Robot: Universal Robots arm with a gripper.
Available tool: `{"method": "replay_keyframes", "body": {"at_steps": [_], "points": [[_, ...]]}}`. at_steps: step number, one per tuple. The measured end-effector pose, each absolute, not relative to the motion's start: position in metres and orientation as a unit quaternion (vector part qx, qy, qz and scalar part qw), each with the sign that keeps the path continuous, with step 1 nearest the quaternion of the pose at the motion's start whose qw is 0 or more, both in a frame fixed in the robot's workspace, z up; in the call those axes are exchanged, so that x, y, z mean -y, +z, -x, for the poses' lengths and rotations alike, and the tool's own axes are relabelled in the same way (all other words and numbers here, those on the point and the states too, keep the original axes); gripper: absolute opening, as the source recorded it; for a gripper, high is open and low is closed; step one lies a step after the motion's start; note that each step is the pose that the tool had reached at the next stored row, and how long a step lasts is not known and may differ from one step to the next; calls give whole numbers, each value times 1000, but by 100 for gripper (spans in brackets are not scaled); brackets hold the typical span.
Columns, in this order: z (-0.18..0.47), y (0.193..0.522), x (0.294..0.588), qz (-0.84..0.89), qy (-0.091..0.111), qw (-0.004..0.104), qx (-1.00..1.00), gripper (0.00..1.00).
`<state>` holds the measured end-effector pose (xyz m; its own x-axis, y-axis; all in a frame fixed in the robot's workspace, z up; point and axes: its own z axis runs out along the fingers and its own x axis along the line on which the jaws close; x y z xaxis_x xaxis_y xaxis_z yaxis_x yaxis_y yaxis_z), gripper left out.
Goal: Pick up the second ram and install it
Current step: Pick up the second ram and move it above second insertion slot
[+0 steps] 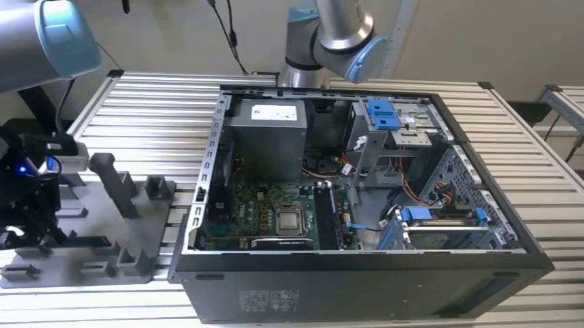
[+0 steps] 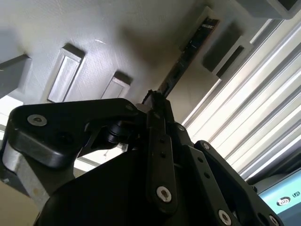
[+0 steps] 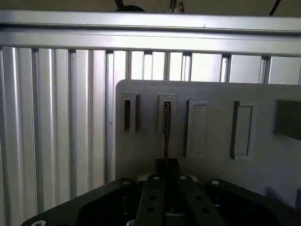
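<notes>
My pincer was clenched on the middle of the second ram. As far as I could judge from both wrist views, the fingers were pressed flat against its two wide faces. I think I held it there because the board is so thin, and only the faces give a good surface for the pads.

The ram was on its long edge in my grip, just above a narrow slot of the grey holder plate. It showed me its thin edge in the first wrist view and a wide face in the second. I believe the slot was made to keep the board upright so that fingers can come down on both sides. The ram's long axis ran out on both sides of my pincer, along the slot, parallel to the neighbour slots and to the slats of the metal table. Its far end pointed toward the far rim of the plate.

Farther away, toward the exterior view's right, the open computer case lay on the same table, well apart from the plate.
</notes>
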<state>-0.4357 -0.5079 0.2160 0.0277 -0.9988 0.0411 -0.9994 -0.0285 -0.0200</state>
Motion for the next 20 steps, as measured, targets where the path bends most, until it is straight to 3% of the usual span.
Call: {"method": "replay_keyframes", "body": {"at_steps": [20], "points": [[436,233,507,-717,22,7,697,14]]}}
